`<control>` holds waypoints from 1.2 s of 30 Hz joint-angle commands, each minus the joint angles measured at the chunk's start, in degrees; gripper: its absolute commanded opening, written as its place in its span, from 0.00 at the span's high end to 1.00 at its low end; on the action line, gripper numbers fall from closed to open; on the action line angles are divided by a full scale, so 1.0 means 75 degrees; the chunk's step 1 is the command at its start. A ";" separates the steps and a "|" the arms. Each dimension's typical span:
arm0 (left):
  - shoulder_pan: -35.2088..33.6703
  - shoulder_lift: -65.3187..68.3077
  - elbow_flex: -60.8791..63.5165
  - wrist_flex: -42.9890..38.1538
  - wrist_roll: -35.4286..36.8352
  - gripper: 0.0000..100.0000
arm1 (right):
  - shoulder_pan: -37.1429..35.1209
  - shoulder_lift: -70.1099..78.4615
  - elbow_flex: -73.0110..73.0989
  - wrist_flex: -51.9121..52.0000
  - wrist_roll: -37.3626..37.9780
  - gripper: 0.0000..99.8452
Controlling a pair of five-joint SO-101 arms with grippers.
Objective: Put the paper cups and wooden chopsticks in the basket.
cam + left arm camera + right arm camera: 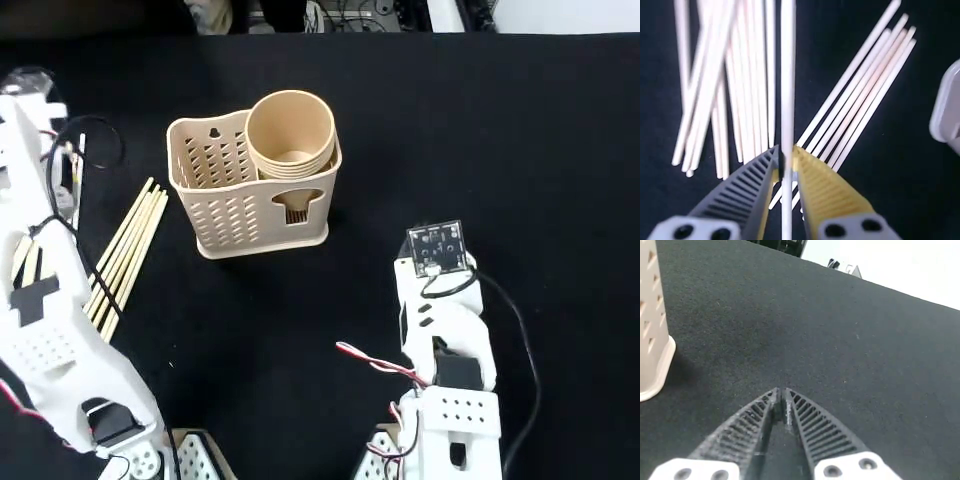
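Basket (230,215) of beige plastic stands on the black surface (520,150), beyond the loose chopsticks (128,250) from the left hand (786,152). Paper cups (290,130) sit stacked in one compartment; the other appears free. That hand pinches a single chopstick (787,75), its long axis running straight ahead between the fingers. Right hand (780,392), pressed together and empty, hovers over bare surface.

Black table (540,140), tangle of cables (350,14) beyond its far edge
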 commanded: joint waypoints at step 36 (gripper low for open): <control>0.3909 -0.8721 0.6781 -0.9577 0.3411 0.97 | -0.0105 -0.0064 -0.0006 0.0012 0.0047 0.99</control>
